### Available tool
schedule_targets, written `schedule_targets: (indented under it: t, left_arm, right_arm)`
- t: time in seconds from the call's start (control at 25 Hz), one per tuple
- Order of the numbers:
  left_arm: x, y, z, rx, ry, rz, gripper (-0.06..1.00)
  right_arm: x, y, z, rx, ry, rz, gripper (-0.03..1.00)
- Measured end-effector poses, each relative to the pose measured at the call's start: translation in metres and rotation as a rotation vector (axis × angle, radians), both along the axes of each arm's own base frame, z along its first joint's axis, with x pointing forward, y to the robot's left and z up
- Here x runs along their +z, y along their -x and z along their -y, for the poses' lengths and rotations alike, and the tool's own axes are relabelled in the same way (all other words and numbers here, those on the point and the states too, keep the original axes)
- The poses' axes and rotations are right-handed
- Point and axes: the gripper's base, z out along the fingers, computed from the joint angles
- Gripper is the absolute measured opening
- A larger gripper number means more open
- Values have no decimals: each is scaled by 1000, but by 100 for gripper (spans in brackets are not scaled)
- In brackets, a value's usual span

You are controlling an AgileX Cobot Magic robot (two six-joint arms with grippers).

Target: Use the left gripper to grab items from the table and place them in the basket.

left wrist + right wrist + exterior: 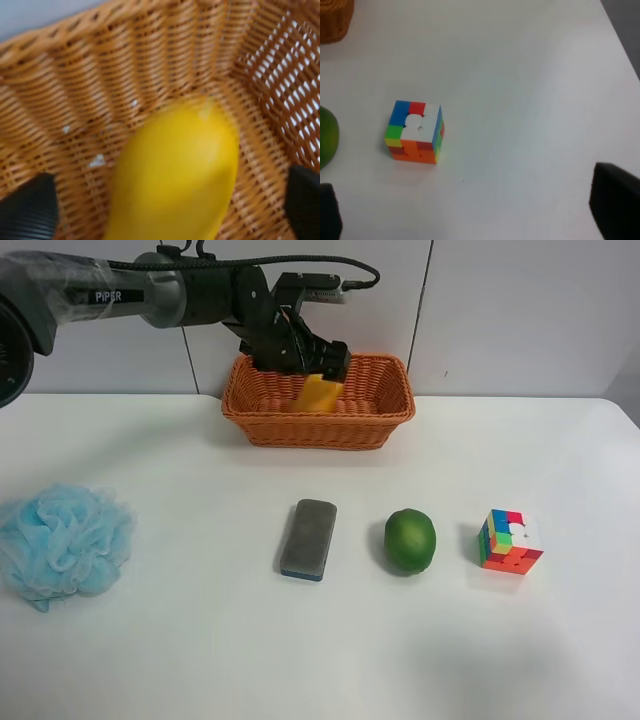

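Note:
The left gripper (pixel 305 352) hangs over the orange-brown wicker basket (pixel 318 428) at the back of the table. The yellow-orange mango (pixel 319 395) is just under it, inside the basket. In the left wrist view the mango (pixel 175 170) is blurred against the basket floor (pixel 100 75), and the two black fingers (pixel 27 212) stand wide apart, clear of it. The gripper (pixel 165 212) is open. On the table lie the light-blue mesh pouf (pixel 62 540), the grey block with a blue base (pixel 308 538), the green fruit (pixel 410 540) and the puzzle cube (pixel 510 540).
The right gripper (pixel 470 210) is open above the table near the puzzle cube (pixel 415 132), with the green fruit (pixel 326 135) and a corner of the basket (pixel 332 20) at the picture's edge. The right arm does not show in the exterior high view.

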Motion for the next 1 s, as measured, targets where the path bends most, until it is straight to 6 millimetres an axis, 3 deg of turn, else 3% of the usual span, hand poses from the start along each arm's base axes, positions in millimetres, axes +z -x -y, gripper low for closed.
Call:
schedule_targets:
  t: [0.2,0.4,0.72,0.88,1.0]
  left_arm:
    - [20,4,-8,6,-2,-8,99]
    - [83,26,-32,12,-28,-68,99]
    - [166,83,-97,56,-144,-262,99]
    - [192,115,-125,65,-163,-253,99]
    - [185,158,-149,70,-187,-308,99]
  right_arm:
    - [0,0,0,0,0,0,99]
    - [0,0,0,0,0,0,99]
    - [0,0,0,0,0,0,99]
    - [0,0,0,0,0,0,99]
    - [0,0,0,0,0,0,99]
